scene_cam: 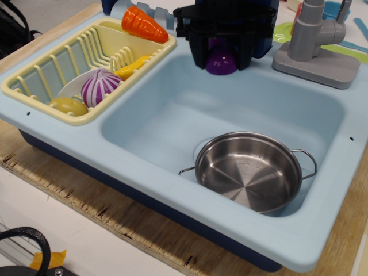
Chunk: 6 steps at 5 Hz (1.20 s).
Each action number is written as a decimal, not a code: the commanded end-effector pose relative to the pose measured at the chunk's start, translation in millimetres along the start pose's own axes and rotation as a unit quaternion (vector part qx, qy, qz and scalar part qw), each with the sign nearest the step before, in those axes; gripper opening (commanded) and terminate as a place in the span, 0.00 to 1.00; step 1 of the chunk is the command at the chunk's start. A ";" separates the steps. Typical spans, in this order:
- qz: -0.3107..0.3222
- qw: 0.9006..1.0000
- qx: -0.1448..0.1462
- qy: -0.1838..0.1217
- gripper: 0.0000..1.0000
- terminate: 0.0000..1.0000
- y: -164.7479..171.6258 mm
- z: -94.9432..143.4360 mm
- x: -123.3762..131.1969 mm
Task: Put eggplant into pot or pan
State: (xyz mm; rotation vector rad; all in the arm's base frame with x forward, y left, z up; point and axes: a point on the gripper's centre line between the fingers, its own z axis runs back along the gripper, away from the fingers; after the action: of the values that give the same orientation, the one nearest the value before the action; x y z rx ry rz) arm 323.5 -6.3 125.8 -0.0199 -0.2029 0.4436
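My gripper (222, 53) is a blocky black frame with two dark fingers pointing down, and between them sits the eggplant (222, 61), a smooth, glossy purple plastic shape whose rounded end bulges out below my fingertips. My jaws are closed in against its sides, one finger on the left and one on the right; its upper part is hidden by my own frame. I hold it at the back edge of the sink (144, 167), over the far rim of the basin; I cannot tell whether it is clear of the rim or touching it.

The sink is matte pale blue plastic with softly rounded corners and a deep rectangular basin. In the near right corner of that basin sits the pan (248, 172), shallow, round and mirror-bright steel, with faint concentric rings on its floor and a thin wire loop handle on either side. It is well apart from the eggplant.

Left of the basin a cream plastic dish rack (34, 95) with ribbed slots holds a purple-and-white striped onion toy (99, 85), a yellow rounded toy (67, 105) and a small yellow piece (132, 66). An orange carrot toy (144, 24) lies on the rack's far corner. A grey plastic faucet (313, 40) stands on a flat grey base at the back right.
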 end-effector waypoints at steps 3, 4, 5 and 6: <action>0.107 0.993 -0.008 0.049 0.00 0.00 -27.2 37.7 -102.1; 0.101 0.994 -0.032 0.028 0.00 0.00 -48.9 42.6 -112.3; 0.096 0.994 -0.047 0.030 1.00 0.00 -64.8 41.3 -119.6; 0.114 0.990 -0.065 0.049 1.00 0.00 -67.7 34.4 -121.3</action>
State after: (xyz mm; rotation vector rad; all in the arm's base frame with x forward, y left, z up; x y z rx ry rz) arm 236.1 -121.4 135.3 -0.1780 -0.1191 0.6476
